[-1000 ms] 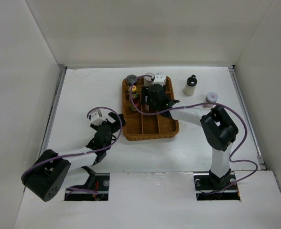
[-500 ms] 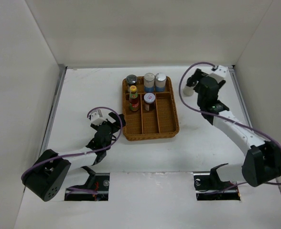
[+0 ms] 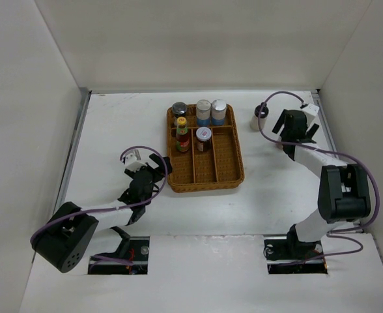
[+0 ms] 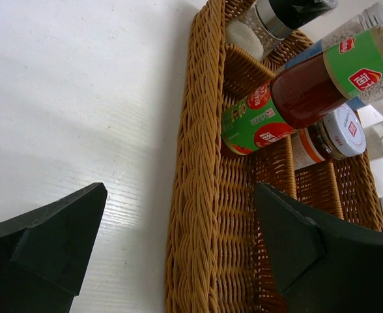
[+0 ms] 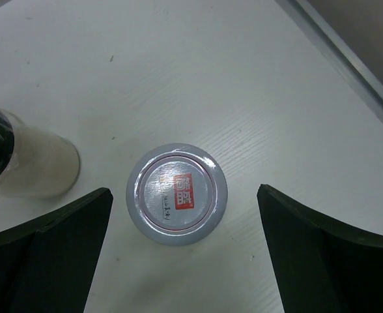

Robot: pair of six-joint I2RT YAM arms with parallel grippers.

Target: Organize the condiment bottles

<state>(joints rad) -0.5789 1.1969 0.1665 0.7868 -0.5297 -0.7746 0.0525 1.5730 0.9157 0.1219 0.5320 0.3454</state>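
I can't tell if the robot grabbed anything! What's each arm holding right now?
Left end effector: open, holding nothing, straddling the basket's edge.
Right end effector: open, holding nothing, above the jar.

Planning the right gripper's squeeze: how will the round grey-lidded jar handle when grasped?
The round grey-lidded jar stands upright, so it likely won't roll. Its smooth lid may slip if pinched. Pushed sideways, it could knock the nearby cream black-capped bottle.

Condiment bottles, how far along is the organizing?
Five bottles already stand in the wicker tray. The right gripper hovers open over the grey-lidded jar on the table. That jar and the black-capped cream bottle beside it are left to move in.
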